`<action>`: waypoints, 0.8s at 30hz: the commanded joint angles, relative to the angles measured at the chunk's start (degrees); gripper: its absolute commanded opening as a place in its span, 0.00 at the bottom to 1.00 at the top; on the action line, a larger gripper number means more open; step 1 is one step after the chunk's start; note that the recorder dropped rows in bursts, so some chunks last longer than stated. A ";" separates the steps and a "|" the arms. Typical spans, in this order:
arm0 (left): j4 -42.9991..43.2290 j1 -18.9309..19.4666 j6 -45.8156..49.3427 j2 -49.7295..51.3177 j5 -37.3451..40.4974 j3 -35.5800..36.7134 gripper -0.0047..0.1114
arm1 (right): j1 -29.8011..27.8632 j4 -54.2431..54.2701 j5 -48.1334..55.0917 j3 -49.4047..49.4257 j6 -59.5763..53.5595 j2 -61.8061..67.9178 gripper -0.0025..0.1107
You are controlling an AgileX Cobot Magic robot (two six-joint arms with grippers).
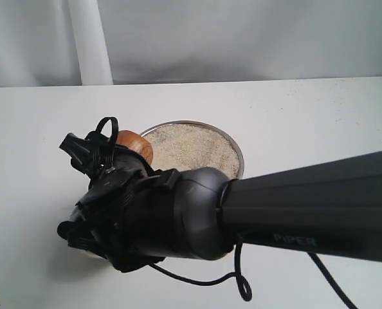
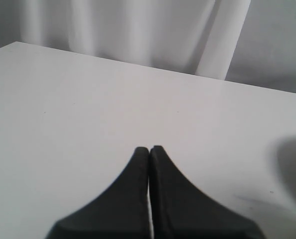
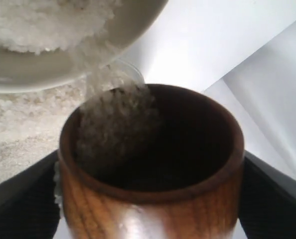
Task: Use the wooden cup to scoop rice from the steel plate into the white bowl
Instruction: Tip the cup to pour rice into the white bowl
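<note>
My right gripper [image 3: 150,201] is shut on the wooden cup [image 3: 153,209], one dark finger on each side of it. The cup is tipped, and rice [image 3: 113,119] blurs along its inner wall and over its lip towards the white bowl [image 3: 33,74], which holds a heap of grains. In the exterior view the cup [image 1: 134,144] shows just left of the steel plate [image 1: 237,154], which is full of rice [image 1: 191,148]. The right arm hides the bowl there. My left gripper [image 2: 149,148] is shut and empty above bare white table.
The right arm [image 1: 294,206] lies across the front of the white table [image 1: 307,109], with a loose black cable [image 1: 239,286] hanging below it. A white curtain [image 1: 242,38] closes off the back.
</note>
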 commanded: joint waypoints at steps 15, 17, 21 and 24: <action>-0.21 -0.08 -0.13 0.44 -0.36 0.04 0.04 | 2.50 -8.78 5.52 -0.46 -0.24 1.44 0.02; -0.21 -0.08 -0.13 0.44 -0.36 0.04 0.04 | 2.50 -8.92 5.87 -0.46 -0.24 1.58 0.02; -0.21 -0.08 -0.13 0.44 -0.36 0.04 0.04 | 2.50 -8.92 5.59 -0.46 -0.24 1.72 0.02; -0.21 -0.08 -0.13 0.44 -0.36 0.04 0.04 | 2.50 -8.92 5.59 -0.46 -0.24 1.72 0.02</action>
